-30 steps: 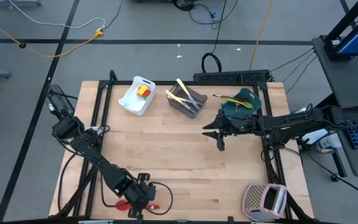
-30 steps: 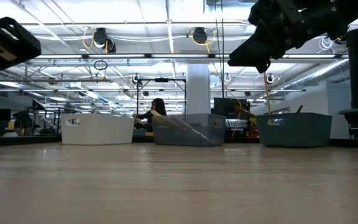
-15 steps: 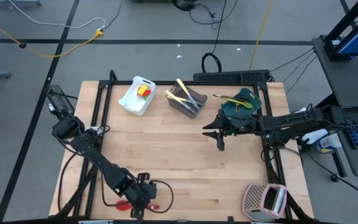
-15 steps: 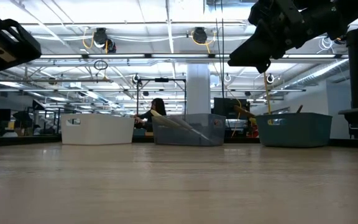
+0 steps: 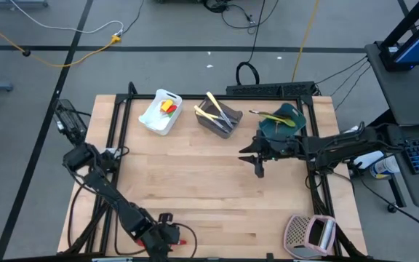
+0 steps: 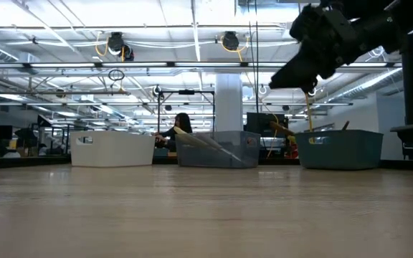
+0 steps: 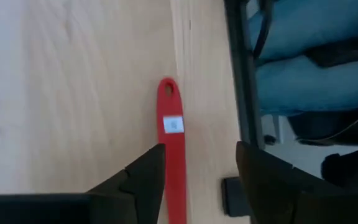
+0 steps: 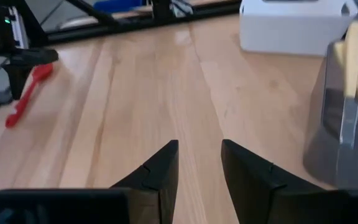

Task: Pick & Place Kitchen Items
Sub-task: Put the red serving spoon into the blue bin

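While the left tool hangs low over the surface's near edge with its fingers about half open, a red spoon lies flat on the wood between them, handle end pointing away from the wrist; nothing grips it, so I judge the fingers are straddling the handle in order to close on it; the spoon sits close to the edge rail, which leaves little room on that side. Over by the far right, the right tool hovers above the wood just in front of the teal tub, its fingers narrowly parted and holding nothing; it seems to wait clear of the work. Other utensils already stand in the grey tub, likely sorted there.
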Motion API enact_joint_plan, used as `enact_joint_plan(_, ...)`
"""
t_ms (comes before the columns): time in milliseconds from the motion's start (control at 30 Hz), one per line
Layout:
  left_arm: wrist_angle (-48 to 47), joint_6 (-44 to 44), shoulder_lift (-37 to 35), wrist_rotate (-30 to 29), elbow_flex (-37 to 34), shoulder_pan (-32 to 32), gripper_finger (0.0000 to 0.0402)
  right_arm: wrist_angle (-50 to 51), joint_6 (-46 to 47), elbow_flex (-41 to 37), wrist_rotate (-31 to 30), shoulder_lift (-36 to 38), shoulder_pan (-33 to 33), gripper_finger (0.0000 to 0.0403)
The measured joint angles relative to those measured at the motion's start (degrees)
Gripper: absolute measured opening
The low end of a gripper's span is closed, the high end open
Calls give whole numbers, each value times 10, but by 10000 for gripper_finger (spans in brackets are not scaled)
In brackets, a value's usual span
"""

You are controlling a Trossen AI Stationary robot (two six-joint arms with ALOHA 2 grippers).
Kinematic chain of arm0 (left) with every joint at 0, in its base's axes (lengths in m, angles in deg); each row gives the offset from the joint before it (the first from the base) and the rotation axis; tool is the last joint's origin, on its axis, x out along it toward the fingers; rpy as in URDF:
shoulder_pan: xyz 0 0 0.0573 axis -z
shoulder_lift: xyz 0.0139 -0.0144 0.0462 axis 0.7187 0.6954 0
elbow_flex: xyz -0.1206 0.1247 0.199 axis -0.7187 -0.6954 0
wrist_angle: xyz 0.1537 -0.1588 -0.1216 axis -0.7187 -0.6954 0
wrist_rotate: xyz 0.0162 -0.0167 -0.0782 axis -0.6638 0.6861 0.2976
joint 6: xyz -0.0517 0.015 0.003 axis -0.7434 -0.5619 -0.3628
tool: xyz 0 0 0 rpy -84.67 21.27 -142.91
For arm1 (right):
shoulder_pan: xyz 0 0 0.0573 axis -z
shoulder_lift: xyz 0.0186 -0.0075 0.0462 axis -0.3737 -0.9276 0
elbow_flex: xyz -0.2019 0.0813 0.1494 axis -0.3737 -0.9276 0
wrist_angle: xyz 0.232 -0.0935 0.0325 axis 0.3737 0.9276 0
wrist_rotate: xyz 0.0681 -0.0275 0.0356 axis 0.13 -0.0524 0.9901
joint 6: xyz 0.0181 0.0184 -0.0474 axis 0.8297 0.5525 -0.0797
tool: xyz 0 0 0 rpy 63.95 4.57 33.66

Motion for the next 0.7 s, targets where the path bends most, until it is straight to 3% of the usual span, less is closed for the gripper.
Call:
enact_joint_plan(300, -49, -21, 38, -4, 2, 14, 159, -18, 0, -33, 0, 0, 0, 114)
enact_joint_plan(433, -65, -1, 39, -15, 2, 12, 111, -59, -3, -38, 0, 0, 0, 114)
enact_joint_plan(567, -67, 8, 39, -19, 2, 1, 35, -91, -3, -38, 0, 0, 0, 114)
enact_joint_plan(700, -66, 27, 33, -16, 1, -19, 27, -135, -50, -38, 0, 0, -3, 115)
